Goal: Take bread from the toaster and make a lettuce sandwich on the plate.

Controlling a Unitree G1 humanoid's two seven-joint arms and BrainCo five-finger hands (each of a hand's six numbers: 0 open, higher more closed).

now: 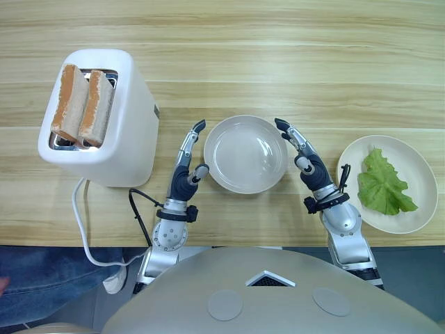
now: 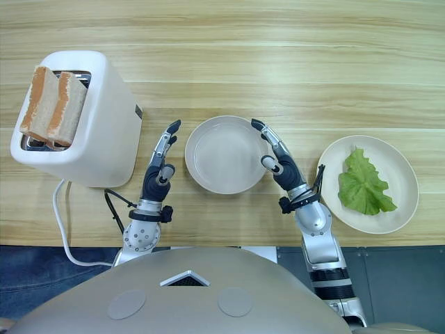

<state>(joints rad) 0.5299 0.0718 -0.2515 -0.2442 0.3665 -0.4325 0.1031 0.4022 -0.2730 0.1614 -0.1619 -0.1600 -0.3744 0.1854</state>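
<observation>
At 10 o'clock, bread (image 1: pixel 69 103) in toaster (image 1: pixel 132 132): light, crumbly; I'd pinch protruding tops. Left robot hand (image 1: pixel 185 175), right robot hand (image 1: pixel 309 164) released.

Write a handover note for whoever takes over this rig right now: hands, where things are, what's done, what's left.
Left hand: open, empty, beside the centre plate on its left.
Right hand: open, empty, beside that plate on its right.
Two bread slices stand in the toaster, far left.
Lettuce lies on the side plate, far right.
Done: nothing yet.
Left: move bread to the centre plate, add lettuce, close the sandwich.
</observation>
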